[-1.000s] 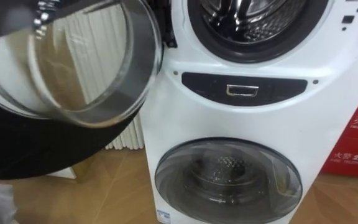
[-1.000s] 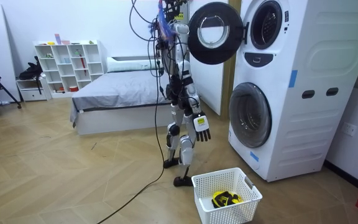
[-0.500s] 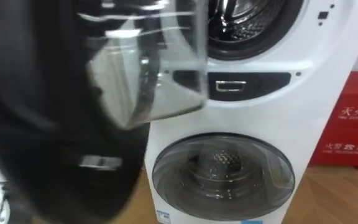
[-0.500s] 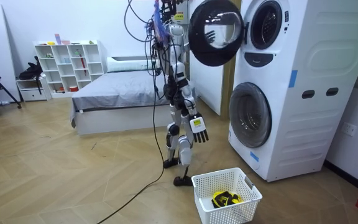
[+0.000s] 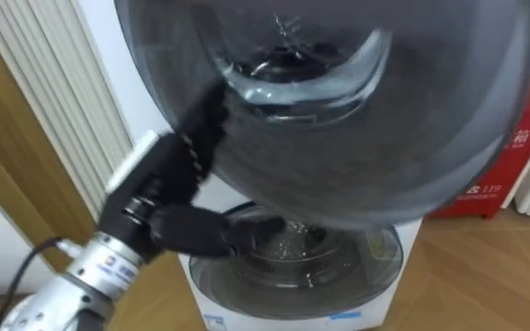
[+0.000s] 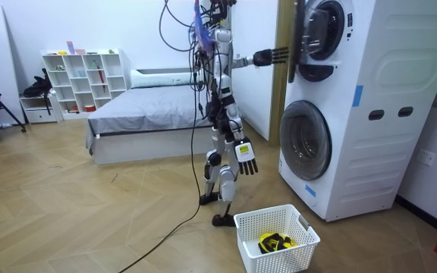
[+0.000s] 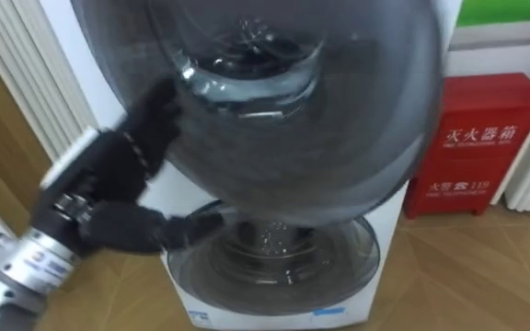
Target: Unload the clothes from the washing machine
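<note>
Washing machine door (image 5: 385,138): left robot hand (image 5: 168,188) outstretched, fingers straight against it; right robot hand (image 6: 246,158) slack.

Big round dark door (image 5: 357,147) with clear glass bowl hangs across the upper drum mouth (image 6: 326,30) of the white stacked washer (image 6: 370,114), blocking the straight reach. Room view: door edge-on, gap behind it wide, probably enough for a hand. White lattice basket (image 6: 275,239) stands on the wood floor (image 6: 127,212) below, bare boards around it.
</note>
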Controlling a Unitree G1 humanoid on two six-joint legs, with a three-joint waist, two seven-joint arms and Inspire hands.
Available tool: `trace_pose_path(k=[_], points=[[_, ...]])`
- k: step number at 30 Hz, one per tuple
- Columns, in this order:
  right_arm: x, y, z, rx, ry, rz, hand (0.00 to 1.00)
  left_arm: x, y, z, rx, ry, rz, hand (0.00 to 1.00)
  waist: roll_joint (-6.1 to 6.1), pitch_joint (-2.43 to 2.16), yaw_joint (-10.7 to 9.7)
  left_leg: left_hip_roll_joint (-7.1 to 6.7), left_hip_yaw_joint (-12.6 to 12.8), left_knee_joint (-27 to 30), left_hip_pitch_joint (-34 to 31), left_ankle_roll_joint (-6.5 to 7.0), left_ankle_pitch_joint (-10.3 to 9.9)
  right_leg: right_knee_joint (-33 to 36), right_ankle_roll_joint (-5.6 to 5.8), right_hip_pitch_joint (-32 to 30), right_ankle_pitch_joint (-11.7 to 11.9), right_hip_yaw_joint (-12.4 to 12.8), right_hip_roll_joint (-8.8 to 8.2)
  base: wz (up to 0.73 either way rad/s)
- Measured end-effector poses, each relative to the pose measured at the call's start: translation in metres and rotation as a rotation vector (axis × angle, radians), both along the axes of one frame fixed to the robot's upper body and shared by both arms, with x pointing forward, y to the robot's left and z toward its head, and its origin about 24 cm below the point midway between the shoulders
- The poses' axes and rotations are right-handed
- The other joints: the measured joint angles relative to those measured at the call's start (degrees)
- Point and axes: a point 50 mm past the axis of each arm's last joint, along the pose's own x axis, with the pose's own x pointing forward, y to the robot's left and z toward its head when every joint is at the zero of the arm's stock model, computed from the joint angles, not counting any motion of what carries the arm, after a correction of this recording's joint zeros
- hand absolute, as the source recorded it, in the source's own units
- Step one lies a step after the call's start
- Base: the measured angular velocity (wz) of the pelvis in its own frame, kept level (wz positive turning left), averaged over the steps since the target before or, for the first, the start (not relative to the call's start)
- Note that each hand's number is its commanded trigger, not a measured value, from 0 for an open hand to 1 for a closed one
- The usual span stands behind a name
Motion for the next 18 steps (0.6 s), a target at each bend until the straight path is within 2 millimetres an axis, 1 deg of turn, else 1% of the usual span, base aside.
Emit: trace_pose_path(k=[1, 3, 9, 12, 14, 15, 16, 17, 18], points=[[0.0, 0.002, -0.001, 0.007, -0.001, -0.001, 0.0, 0.001, 0.0, -0.004, 0.019, 0.013, 0.001, 0.0, -0.27, 0.18, -0.1, 0.19, 0.0, 0.0, 0.0, -0.17, -0.1, 0.0, -0.01, 0.0, 0.0, 0.0, 0.26, 0.0], [0.001, 0.004, -0.001, 0.013, -0.004, -0.002, 0.0, 0.002, 0.0, -0.008, 0.025, 0.036, -0.001, 0.0, -0.33, 0.25, -0.3, 0.39, 0.0, 0.0, 0.0, -0.24, -0.1, -0.1, -0.02, -0.1, 0.0, -0.1, 0.41, 0.0], [0.0, 0.003, -0.001, 0.012, -0.008, -0.01, 0.0, 0.004, -0.001, -0.015, 0.085, 0.045, 0.026, 0.0, 0.01, 0.1, -0.6, 0.33, 0.2, 0.1, -0.1, -0.26, -0.2, -1.0, -0.01, 0.1, 0.0, 0.0, 0.41, -0.03], [0.0, 0.004, -0.001, 0.016, -0.014, -0.022, 0.0, 0.007, 0.002, -0.027, 0.098, 0.09, 0.07, 0.0, 0.04, 0.09, -0.6, 0.26, 0.7, 0.1, 0.2, -0.26, -0.2, -0.9, 0.01, 0.1, -0.2, 0.9, 0.51, -0.14], [0.0, 0.004, -0.001, 0.016, -0.016, -0.027, 0.0, 0.011, 0.007, -0.052, 0.108, 0.189, 0.132, 0.0, 0.1, 0.05, -0.4, 0.31, 1.2, 0.1, 0.8, -0.26, -0.2, -0.9, -0.04, 0.2, -0.2, 1.5, 0.61, -0.19], [-0.001, 0.004, -0.001, 0.017, -0.016, -0.028, 0.0, 0.012, 0.009, -0.06, 0.121, 0.216, 0.15, 0.0, -0.08, 0.16, -0.5, 0.32, 1.4, 0.1, 0.8, -0.26, -0.2, -0.9, -0.1, 0.2, -0.3, 1.5, 0.61, -0.1], [0.0, 0.005, -0.001, 0.018, -0.019, -0.026, 0.0, 0.012, 0.012, -0.076, 0.144, 0.278, 0.192, 0.0, 0.01, 0.09, -0.6, 0.41, 1.7, 0.1, 0.9, -0.26, -0.2, -0.8, -0.29, 0.2, -0.4, 1.5, 0.61, -0.07], [0.0, 0.006, -0.002, 0.02, -0.021, -0.032, 0.0, 0.01, 0.016, -0.095, 0.16, 0.352, 0.227, 0.0, -0.46, 0.28, -0.7, 0.3, 1.8, -0.2, 0.9, -0.32, -0.2, -0.8, -0.5, 0.1, -0.6, 1.5, 0.66, -0.04], [0.0, 0.007, -0.002, 0.02, -0.02, -0.034, 0.0, 0.008, 0.017, -0.106, 0.169, 0.395, 0.244, 0.0, -0.63, 0.28, -0.8, 0.31, 1.8, -0.5, 1.0, -0.4, -0.2, -0.8, -0.56, 0.0, -0.7, 1.6, 0.77, 0.0]])
